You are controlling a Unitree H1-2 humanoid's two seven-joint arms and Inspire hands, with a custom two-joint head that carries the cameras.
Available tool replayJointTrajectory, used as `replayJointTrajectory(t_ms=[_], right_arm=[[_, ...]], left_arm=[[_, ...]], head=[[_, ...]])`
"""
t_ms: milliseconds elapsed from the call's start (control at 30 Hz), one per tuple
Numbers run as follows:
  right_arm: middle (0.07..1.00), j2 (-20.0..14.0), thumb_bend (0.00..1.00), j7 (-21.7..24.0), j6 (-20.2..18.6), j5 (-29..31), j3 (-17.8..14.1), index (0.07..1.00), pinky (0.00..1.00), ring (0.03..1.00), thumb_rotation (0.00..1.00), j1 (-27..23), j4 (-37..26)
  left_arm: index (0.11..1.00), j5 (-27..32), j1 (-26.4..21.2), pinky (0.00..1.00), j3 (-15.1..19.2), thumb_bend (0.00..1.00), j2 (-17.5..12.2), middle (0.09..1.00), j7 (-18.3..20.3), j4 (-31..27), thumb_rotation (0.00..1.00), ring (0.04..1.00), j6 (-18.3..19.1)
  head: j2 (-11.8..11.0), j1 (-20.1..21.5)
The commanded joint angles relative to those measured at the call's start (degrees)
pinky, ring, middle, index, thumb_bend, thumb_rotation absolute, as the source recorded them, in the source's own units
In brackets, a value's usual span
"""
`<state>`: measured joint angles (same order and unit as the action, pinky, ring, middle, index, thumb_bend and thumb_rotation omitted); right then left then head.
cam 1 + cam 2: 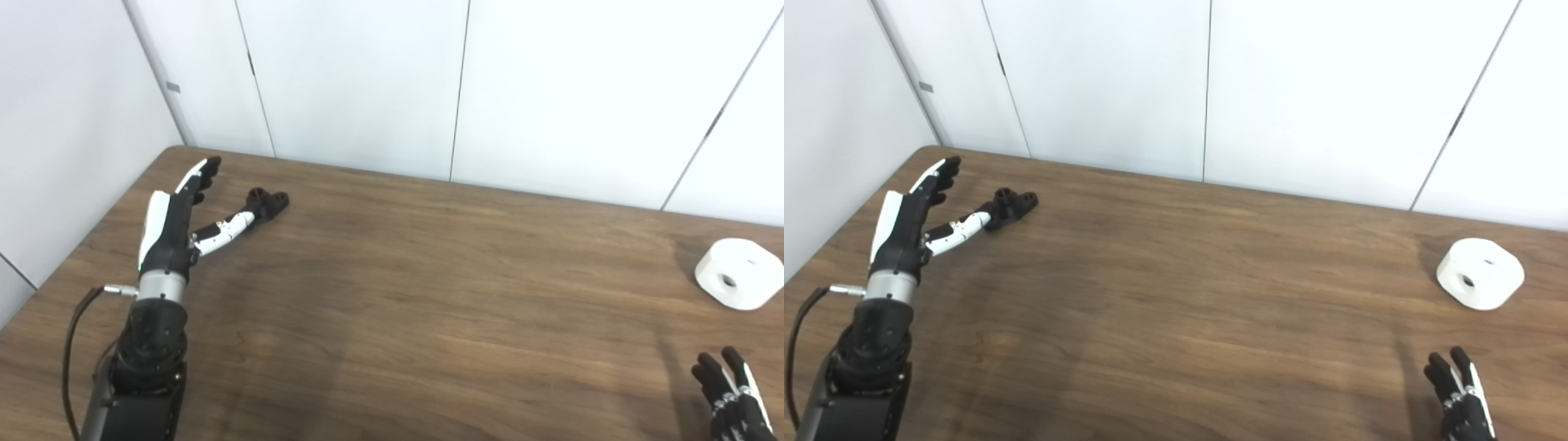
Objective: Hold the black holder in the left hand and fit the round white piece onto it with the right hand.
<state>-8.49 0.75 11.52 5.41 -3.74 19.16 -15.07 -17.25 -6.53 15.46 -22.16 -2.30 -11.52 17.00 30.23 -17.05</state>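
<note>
A: Where is the black holder (268, 203) found?

B: It is seen lying on the wooden table (392, 294), at the tip of the left hand's (177, 223) thumb; whether the thumb is touching it or only beside it cannot be told. Nothing is gripped by that hand: its fingers (201, 176) are stretched out straight and spread wide from the thumb, with the holder off to the thumb side, outside the gap.

A: And the round white piece (1480, 273)?

B: It is set flat on the table, well apart from the holder, ahead of the right hand (1461, 397) and a little to that hand's outer side. A hole is seen in its side wall and shallow marks on its top face.

A: How is the right hand held?

B: Only its fingers are shown, rising at the lower edge of the view; they are extended and slightly apart, and nothing is held in them. The white piece is not touched by them.

A: What lies beyond the hands?

B: White wall panels (367, 79) are seen behind the table's far edge
</note>
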Motion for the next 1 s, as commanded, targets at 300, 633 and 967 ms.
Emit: replayJointTrajectory(t_ms=[300, 633, 967], right_arm=[[0.9, 1.9, 0.71, -0.5, 0.8, -0.2, -0.1, 0.96, 0.96, 0.916, 1.0, 0.8, 2.9], [0.929, 1.7, 0.76, 0.1, 1.7, 1.4, 0.2, 0.975, 0.98, 0.938, 0.99, 0.1, 3.3], [0.922, 0.9, 0.74, 1.3, 1.7, 4.0, -0.1, 0.974, 1.0, 0.94, 0.98, -0.1, 4.3]], left_arm=[[0.895, -5.1, -6.5, 0.95, -2.4, 0.75, -3.6, 0.954, -1.4, 6.9, 0.28, 0.983, 2.8], [0.865, -10.7, -8.7, 1.0, -6.3, 0.87, -5.8, 0.929, -4.7, 14.2, 0.42, 0.988, 2.2], [0.846, -15.8, -10.3, 1.0, -10.4, 0.88, -8.2, 0.916, -6.6, 20.0, 0.43, 0.972, 2.7]], head=[[-0.2, 0.8], [0.2, 1.2], [0.3, 1.1]])
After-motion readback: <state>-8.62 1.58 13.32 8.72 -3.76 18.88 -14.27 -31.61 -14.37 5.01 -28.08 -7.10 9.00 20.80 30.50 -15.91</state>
